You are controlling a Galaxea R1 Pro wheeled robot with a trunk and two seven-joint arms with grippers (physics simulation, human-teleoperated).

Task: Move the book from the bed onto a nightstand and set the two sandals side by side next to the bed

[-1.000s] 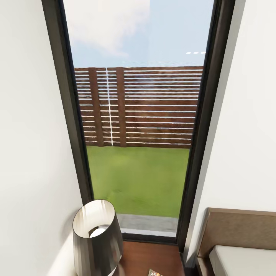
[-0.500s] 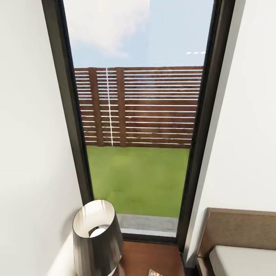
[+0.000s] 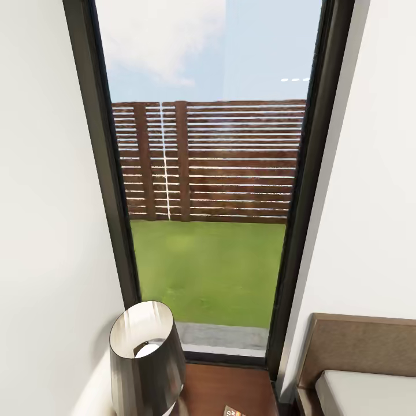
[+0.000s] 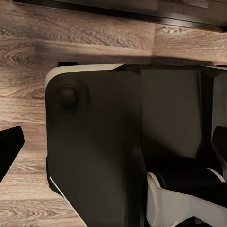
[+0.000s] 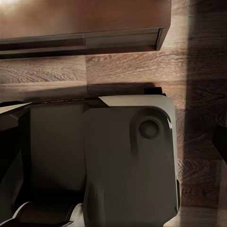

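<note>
From the head camera, a white wall [image 3: 46,231] stood at the left, then a tall dark-framed window [image 3: 110,190] looking out on grass [image 3: 208,266] and a slatted brown fence [image 3: 231,162]. Low at the left a dark lamp shade [image 3: 147,358] stood on the nightstand [image 3: 225,384], its open top showing a pale bulb inside. A corner of the book [image 3: 234,411] lay on the nightstand at the bottom edge, just right of the lamp. Further right came the bed [image 3: 364,393], its brown headboard against the wall. Both wrist cameras looked down on the robot's dark base [image 4: 109,142] over wooden floor [image 4: 28,56]. Whether either gripper was apart or together could not be told.
</note>
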